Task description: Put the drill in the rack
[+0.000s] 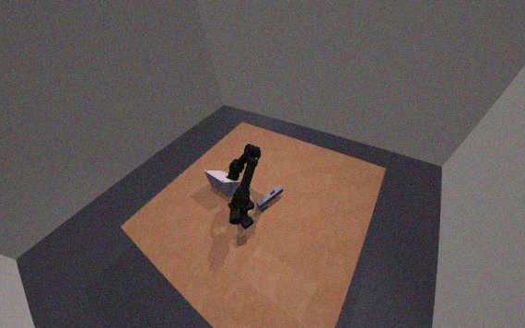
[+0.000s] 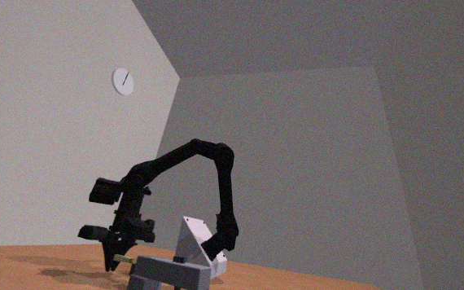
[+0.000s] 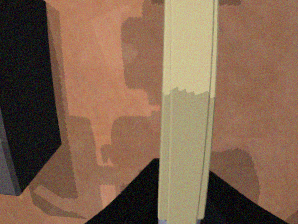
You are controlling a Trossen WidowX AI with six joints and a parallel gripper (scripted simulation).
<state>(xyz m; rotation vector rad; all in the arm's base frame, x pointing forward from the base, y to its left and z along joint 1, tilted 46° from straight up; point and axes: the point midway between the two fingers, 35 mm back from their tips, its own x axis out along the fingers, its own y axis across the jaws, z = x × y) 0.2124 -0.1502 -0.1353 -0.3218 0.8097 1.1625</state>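
The drill (image 3: 189,60) (image 2: 124,259), a pale yellow bar, is between my gripper's fingers. My gripper (image 3: 173,167) (image 2: 111,268) is shut on it, low over the table. The drill runs from the fingers to the top edge of the wrist view, so its far end is hidden there. In the exterior view it reaches the near side of the grey holder block (image 2: 170,265) (image 1: 266,201); I cannot tell whether its tip is still inside. The small dark blue key (image 2: 179,259) sits in the block's top. I cannot make out the rack.
The white and grey wedge mount (image 1: 217,177) (image 2: 196,229) under my arm stands behind the gripper. A dark block with a grey side (image 3: 30,95) is at the left of the wrist view; I cannot tell what it is. The wooden table top (image 1: 331,193) has dark floor around it.
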